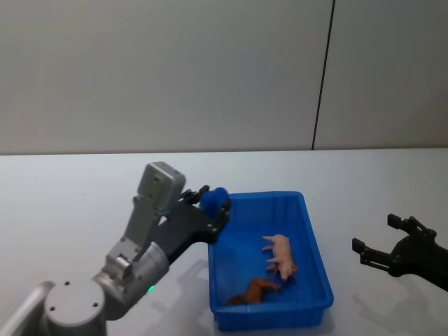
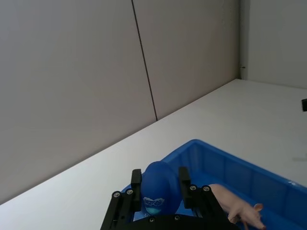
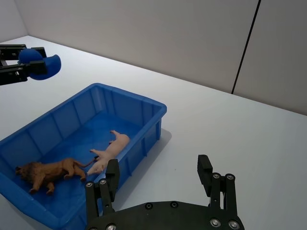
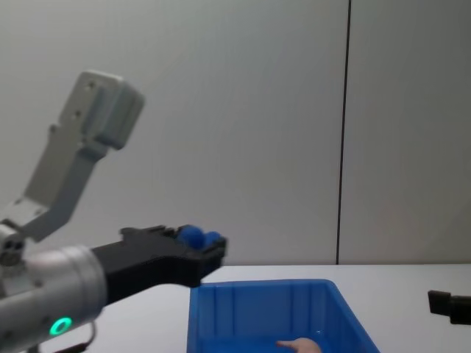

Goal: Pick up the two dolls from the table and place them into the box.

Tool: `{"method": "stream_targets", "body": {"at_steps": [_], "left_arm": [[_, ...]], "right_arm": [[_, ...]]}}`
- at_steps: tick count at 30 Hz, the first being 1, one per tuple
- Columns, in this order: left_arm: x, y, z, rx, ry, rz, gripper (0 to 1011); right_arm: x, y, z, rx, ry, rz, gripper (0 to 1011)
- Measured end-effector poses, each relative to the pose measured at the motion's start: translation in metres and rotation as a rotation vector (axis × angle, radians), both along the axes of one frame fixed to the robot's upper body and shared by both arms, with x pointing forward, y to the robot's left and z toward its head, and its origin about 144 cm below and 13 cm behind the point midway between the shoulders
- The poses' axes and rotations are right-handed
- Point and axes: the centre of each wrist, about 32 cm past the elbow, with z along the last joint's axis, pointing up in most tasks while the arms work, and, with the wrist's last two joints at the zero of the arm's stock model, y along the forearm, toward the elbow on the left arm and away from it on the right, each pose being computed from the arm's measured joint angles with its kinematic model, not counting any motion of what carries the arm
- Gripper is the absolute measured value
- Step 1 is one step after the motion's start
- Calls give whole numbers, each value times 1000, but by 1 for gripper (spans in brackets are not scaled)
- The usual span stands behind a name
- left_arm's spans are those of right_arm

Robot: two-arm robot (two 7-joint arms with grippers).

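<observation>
The left gripper (image 1: 214,203) is pinching a rounded blue toy (image 2: 159,186) above the ribbed blue bin's (image 1: 318,262) rim, while a smooth pink pig (image 1: 281,255) and brown lion (image 1: 253,290) are lying inside and the right gripper (image 1: 381,241) is hovering spread.

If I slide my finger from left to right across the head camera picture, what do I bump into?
Left gripper holding a small blue toy → brown lion doll → pale pink pig doll → right gripper, fingers open.

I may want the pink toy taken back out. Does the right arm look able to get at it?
Probably yes: the right tool is open beside the box, and the pink toy lies uncovered inside.
</observation>
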Motion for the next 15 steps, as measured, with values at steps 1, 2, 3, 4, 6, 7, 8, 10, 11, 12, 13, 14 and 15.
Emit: {"method": "stream_targets", "body": {"at_steps": [1, 2, 3, 4, 6, 7, 8, 10, 11, 12, 13, 14, 15], "left_arm": [[0, -2, 0, -1, -2, -6, 466], [0, -5, 1, -2, -4, -11, 481], [1, -7, 1, -5, -6, -17, 508], [1, -11, 2, -8, -10, -27, 573], [1, -15, 3, -10, -13, -36, 615], [2, -16, 3, -11, -14, -39, 674], [2, -18, 4, -13, -17, -44, 674], [2, -23, 4, -16, -25, -57, 744], [2, -24, 5, -18, -28, -60, 744], [2, -25, 5, -18, -30, -62, 809], [3, -26, 5, -21, -37, -66, 863], [3, -26, 6, -22, -40, -67, 876], [3, -26, 6, -22, -43, -67, 899]], "right_arm": [[0, 0, 0, 0, 0, 0, 1001], [0, 0, 0, 0, 0, 0, 1001], [0, 0, 0, 0, 0, 0, 1001], [0, 0, 0, 0, 0, 0, 1001], [0, 0, 0, 0, 0, 0, 1001], [0, 0, 0, 0, 0, 0, 1001], [0, 0, 0, 0, 0, 0, 1001], [0, 0, 0, 0, 0, 0, 1001], [0, 0, 0, 0, 0, 0, 1001], [0, 0, 0, 0, 0, 0, 1001], [0, 0, 0, 0, 0, 0, 1001], [0, 0, 0, 0, 0, 0, 1001], [0, 0, 0, 0, 0, 0, 1001]]}}
